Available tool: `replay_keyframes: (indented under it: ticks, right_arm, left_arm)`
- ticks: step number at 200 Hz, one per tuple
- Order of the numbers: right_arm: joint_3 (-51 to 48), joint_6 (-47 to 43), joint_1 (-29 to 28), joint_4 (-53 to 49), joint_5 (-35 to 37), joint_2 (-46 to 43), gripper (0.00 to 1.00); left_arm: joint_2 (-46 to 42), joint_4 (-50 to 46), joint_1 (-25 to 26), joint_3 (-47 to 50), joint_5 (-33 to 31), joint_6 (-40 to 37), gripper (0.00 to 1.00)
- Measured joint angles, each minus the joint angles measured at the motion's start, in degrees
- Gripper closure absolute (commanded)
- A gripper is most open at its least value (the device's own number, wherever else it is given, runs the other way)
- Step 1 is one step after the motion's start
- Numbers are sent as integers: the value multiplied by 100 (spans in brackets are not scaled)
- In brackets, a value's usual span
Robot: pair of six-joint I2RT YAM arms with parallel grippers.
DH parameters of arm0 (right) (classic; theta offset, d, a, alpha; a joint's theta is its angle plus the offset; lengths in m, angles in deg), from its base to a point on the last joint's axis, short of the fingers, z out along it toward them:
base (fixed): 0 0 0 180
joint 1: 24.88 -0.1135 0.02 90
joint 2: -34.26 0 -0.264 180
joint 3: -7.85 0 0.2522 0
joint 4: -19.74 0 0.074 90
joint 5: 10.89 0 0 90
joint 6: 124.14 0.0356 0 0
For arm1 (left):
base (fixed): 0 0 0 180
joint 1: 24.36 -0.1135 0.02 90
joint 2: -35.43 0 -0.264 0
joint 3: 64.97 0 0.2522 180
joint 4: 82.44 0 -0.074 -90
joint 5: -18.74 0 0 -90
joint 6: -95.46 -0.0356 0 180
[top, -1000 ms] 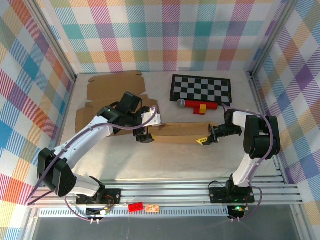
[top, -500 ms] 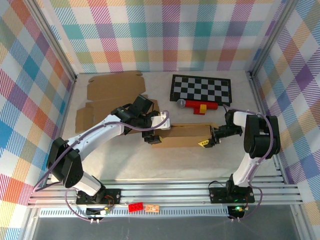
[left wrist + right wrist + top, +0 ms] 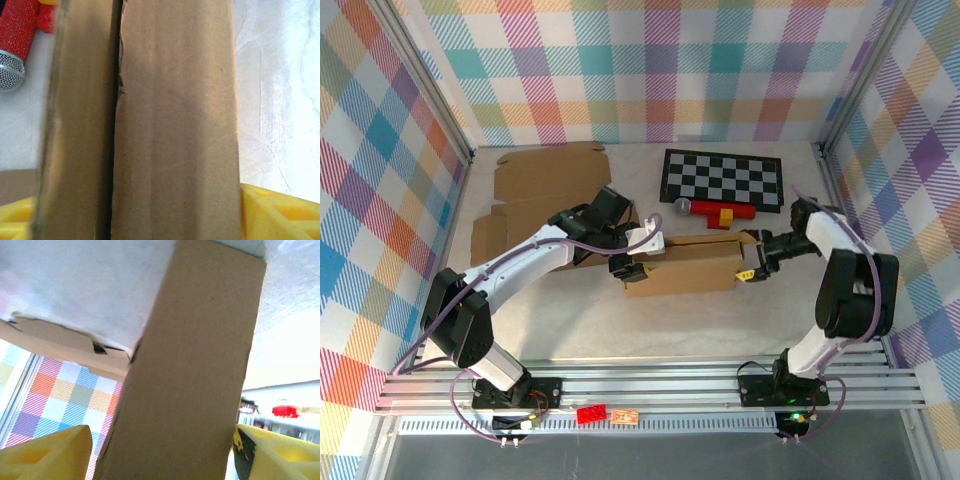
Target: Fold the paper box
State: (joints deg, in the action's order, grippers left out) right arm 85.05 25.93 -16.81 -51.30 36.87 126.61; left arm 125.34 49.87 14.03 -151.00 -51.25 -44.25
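Paper box [image 3: 685,265] at the middle of the worktop [image 3: 720,330], lengthwise between both arms, left gripper [image 3: 630,265] clamped across its left end, right gripper [image 3: 752,262] opening and drawing away from its right end, cardboard spanning yellow fingers [image 3: 280,212] in both wrist views, checkerboard [image 3: 722,178] and red microphone [image 3: 715,211] behind.

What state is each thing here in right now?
paper box: partly folded into a long block
flat cardboard: unfolded, lying flat
checkerboard: lying flat
microphone: lying on its side
left gripper: straddling one box end, grip unclear
right gripper: opening, drawing away from the other end
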Motion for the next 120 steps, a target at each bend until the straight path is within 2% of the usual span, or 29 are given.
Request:
replay_keyframes:
  ticks: [25, 44, 69, 99, 120]
  right_arm:
    - [767, -391, 61, -411, 1246, -870, 31]
    - [1088, -846, 46, -463, 2184, -1659, 42]
    - [1196, -1742, -361, -470, 3324, -2413, 52]
    - [857, -3003, -1331, -181, 4236, -2723, 52]
    - [632, -3901, -1508, -35, 4463, -2828, 51]
  left_arm:
    - [0, -4, 7, 0, 2, 81, 27]
    - [0, -2, 13, 0, 4, 101, 29]
    - [0, 0, 13, 0, 4, 157, 31]
    - [0, 2, 13, 0, 4, 212, 35]
    - [0, 2, 13, 0, 7, 219, 37]
